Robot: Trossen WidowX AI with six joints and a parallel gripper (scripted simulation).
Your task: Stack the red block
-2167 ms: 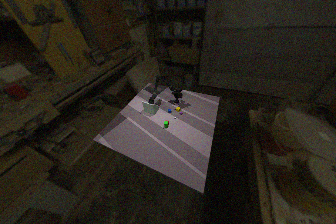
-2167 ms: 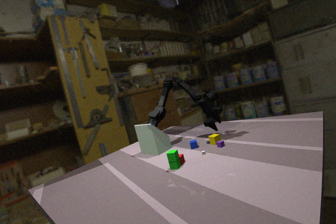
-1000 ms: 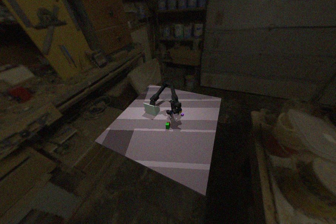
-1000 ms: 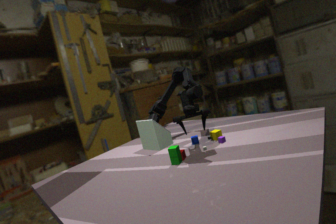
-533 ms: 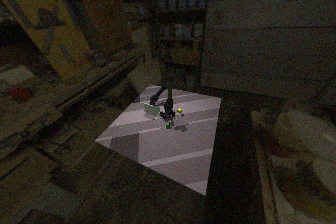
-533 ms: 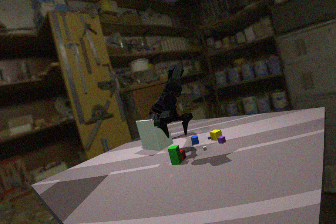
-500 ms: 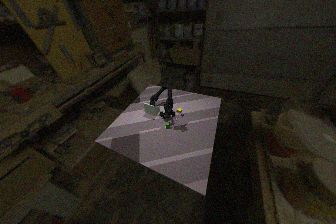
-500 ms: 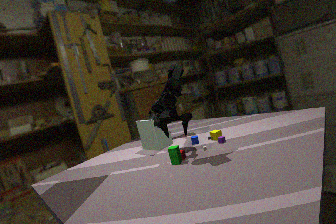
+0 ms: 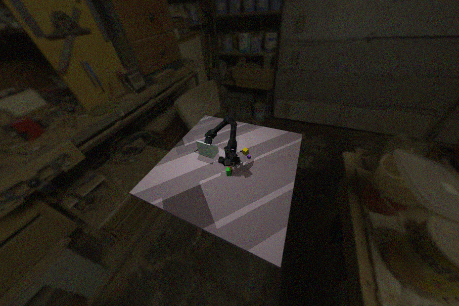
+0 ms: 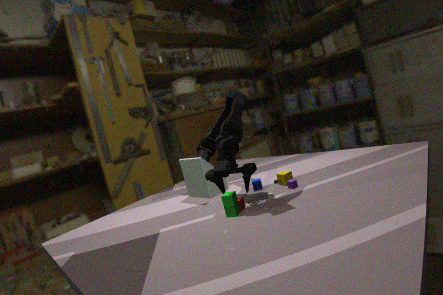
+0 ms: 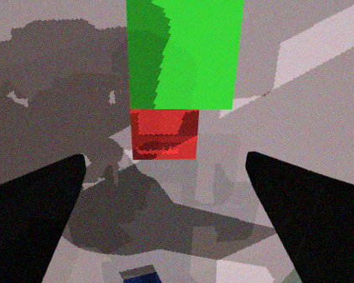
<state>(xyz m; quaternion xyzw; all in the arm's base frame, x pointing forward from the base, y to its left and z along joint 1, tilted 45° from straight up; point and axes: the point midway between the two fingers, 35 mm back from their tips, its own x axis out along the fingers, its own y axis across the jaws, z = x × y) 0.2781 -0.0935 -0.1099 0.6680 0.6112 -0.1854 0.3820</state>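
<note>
The red block (image 11: 164, 134) sits on the worktop (image 10: 322, 220), pressed against the foot of the green tower (image 10: 230, 204) on the side facing the arm. It is a cube, so it has no long axis to speak of; its faces run square with the tower's, and in the wrist view its far edge meets the tower's base with no gap showing.

The tower stands upright — two green cubes, one on the other, the seam between them visible from the exterior view. Its top is bare green.

The claw (image 10: 234, 185) hangs above and just behind the red block, tips pointing down, jaws spread wide with nothing between them. In the wrist view the two dark fingers frame the lower corners, well apart, with the red block ahead of them and centred slightly left of the gap's middle.

Counted on the worktop: one red block, two green cubes in the tower, one blue cube (image 10: 256, 184), one yellow cube (image 10: 284, 177), one small purple cube (image 10: 291, 183) touching or nearly touching the yellow one, and one pale grey-green wedge-shaped box (image 10: 195, 182) at the arm's base.

No writing or brand can be read on any block — all faces are plain colour. The tins and boxes on the shelves behind are too blurred to read.
</note>
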